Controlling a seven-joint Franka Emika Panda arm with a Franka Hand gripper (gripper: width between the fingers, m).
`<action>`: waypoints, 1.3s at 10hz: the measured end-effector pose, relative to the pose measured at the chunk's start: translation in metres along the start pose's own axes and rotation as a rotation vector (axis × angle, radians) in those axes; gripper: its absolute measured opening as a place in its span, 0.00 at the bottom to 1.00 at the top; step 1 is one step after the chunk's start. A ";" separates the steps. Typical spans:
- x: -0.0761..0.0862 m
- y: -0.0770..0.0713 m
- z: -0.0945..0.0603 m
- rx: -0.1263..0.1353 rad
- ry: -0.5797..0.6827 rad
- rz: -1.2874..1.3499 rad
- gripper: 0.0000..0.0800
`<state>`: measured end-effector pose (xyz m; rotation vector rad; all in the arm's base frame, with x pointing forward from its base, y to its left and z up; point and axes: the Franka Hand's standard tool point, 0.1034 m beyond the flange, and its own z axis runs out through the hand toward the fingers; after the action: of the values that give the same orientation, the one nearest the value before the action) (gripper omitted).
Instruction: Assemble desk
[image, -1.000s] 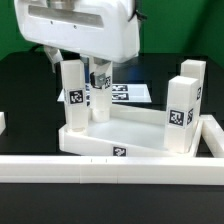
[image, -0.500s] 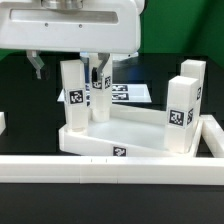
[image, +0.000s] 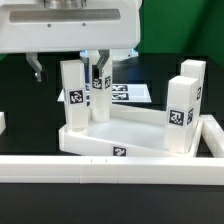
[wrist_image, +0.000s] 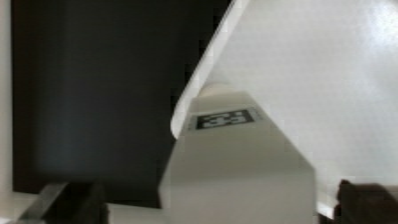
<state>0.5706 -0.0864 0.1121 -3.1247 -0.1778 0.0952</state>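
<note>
The desk top (image: 92, 142) lies on the table as a white rimmed tray, with legs standing upright at its corners. One leg (image: 72, 95) stands at the near corner on the exterior view's left, and two legs (image: 180, 115) (image: 193, 82) stand on the right. A fourth leg (image: 100, 100) stands at the far left corner, partly hidden behind the near one. My gripper (image: 98, 66) hangs over the near left leg with its fingers astride the top. In the wrist view the tagged leg (wrist_image: 240, 150) fills the space between the dark fingers (wrist_image: 71, 205), with a gap showing; the gripper (wrist_image: 214, 205) is open.
A long white rail (image: 100, 170) runs along the front and turns back on the exterior view's right (image: 212, 135). The marker board (image: 128, 94) lies flat behind the tray. The table top is black.
My gripper has kept its height over the near left leg. The leg and the other parts have stayed in place.
</note>
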 end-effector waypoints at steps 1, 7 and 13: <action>0.000 0.001 0.000 0.000 -0.001 0.001 0.66; -0.001 0.000 0.002 0.001 -0.002 0.129 0.36; -0.001 0.003 0.003 0.063 -0.007 0.756 0.36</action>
<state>0.5699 -0.0898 0.1093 -2.9321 0.9791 0.1100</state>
